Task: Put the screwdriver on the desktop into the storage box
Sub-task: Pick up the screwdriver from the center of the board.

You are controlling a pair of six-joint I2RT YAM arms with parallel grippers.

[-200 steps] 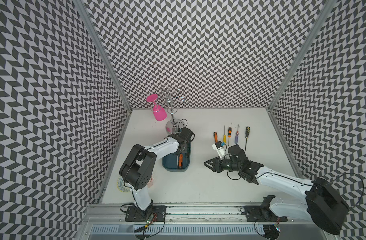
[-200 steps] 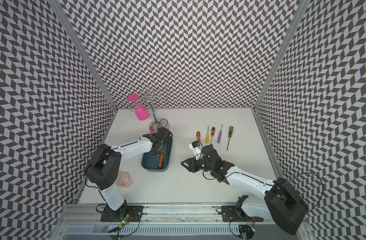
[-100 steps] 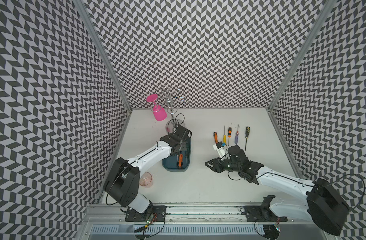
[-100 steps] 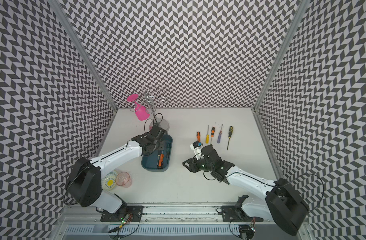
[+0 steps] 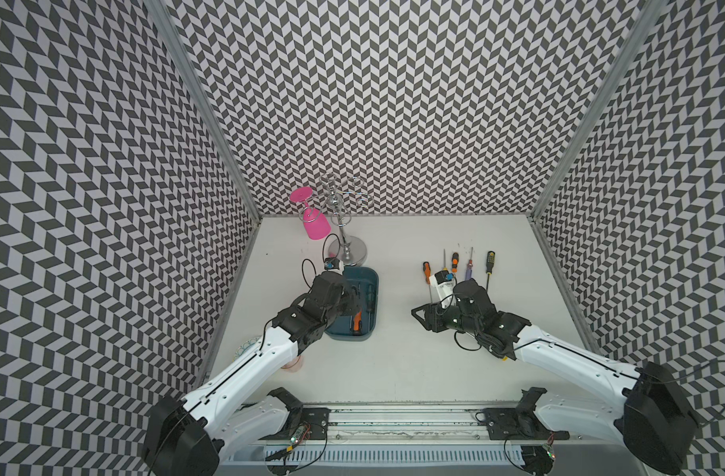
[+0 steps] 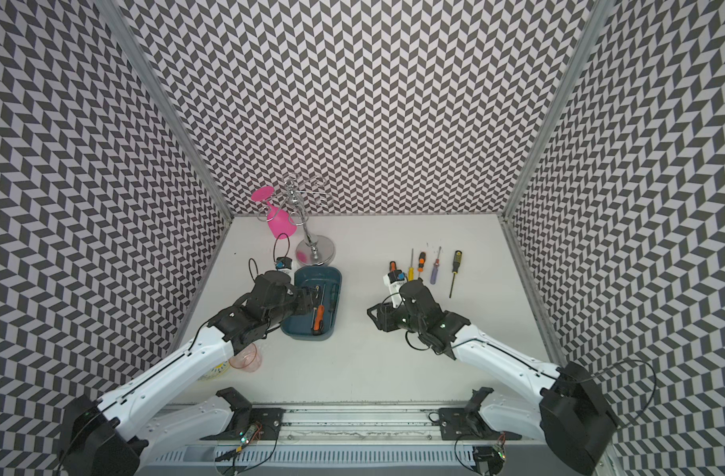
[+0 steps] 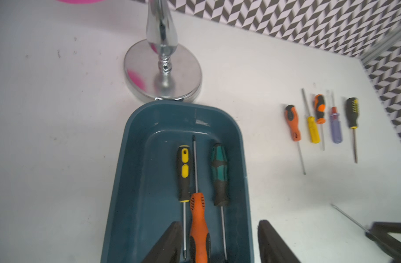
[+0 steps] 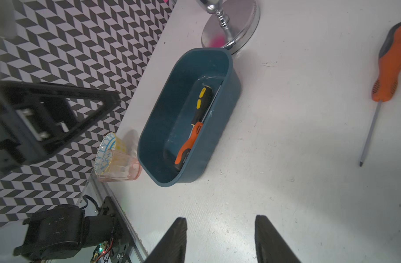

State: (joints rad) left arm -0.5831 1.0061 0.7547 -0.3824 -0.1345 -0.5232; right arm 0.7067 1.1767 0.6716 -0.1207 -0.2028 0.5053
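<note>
The white desktop (image 5: 394, 371) spanned the floor of the patterned cell. 2 arms reached in from the near rail: the left arm (image 5: 245, 371) angled toward the box (image 5: 374, 305), and the right arm (image 5: 558, 358) lay across the right half.

The teal box sat on the left half of the desktop with its long side running away from the rail. Its far end was just beside the base of a chrome stand (image 5: 352, 252); I could not tell whether they touched.

The left gripper (image 7: 220, 223) hung over the near end of the box with its fingers (image 7: 170, 241) spread. The handle of the orange screwdriver (image 7: 198, 227) lay between them on the box floor, with a gap on each side. The right gripper (image 8: 220, 218) hovered over bare desktop between the box and the row (image 5: 455, 261), its fingers (image 8: 270, 239) spread with nothing between them.

A pink glass (image 5: 314, 224) hung upside down from the stand. By the left edge, a patterned plate (image 8: 105, 148) and a pink cup (image 8: 122, 168) stood close together.

3 screwdrivers lay side by side in the box: the black-yellow screwdriver (image 7: 183, 173), the orange screwdriver and the green screwdriver (image 7: 219, 175). The row held 5 more, parallel on the right half of the desktop, well apart from the box.
</note>
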